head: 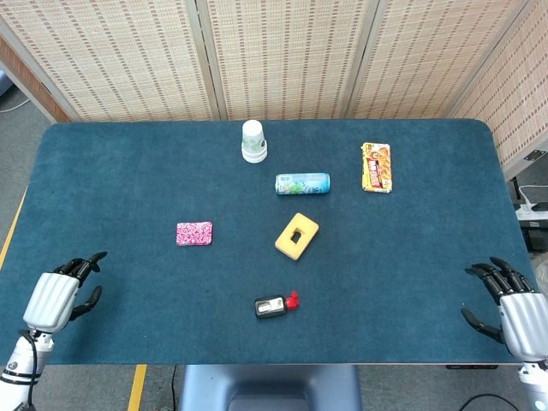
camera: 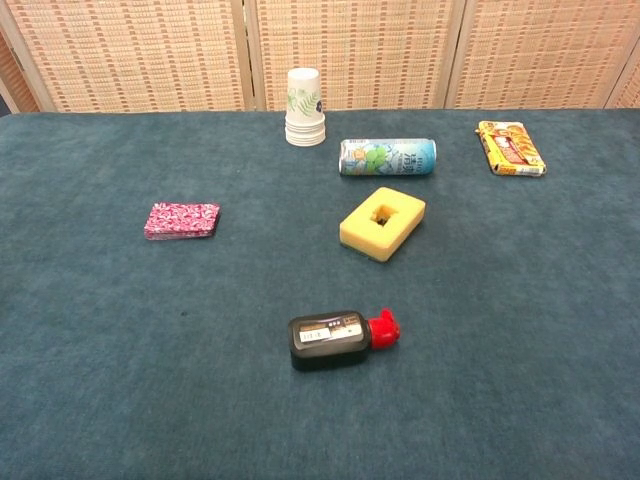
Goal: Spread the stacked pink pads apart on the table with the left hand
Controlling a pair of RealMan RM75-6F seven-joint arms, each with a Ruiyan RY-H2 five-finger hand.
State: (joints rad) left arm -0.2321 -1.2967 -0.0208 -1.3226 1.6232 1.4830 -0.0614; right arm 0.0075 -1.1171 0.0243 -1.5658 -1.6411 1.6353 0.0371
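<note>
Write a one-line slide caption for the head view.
Both hands, left hand and right hand, hover open at the near table edge; stacked pink pads lie untouched.

Matt blue felt table (head: 128, 171)

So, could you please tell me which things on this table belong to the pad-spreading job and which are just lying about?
For the job:
- stacked pink pads, unspread
- left hand, holding nothing, at the table's near left corner

Lying about:
- paper cups
- drink can, on its side
- snack packet
- yellow sponge block
- black bottle
</note>
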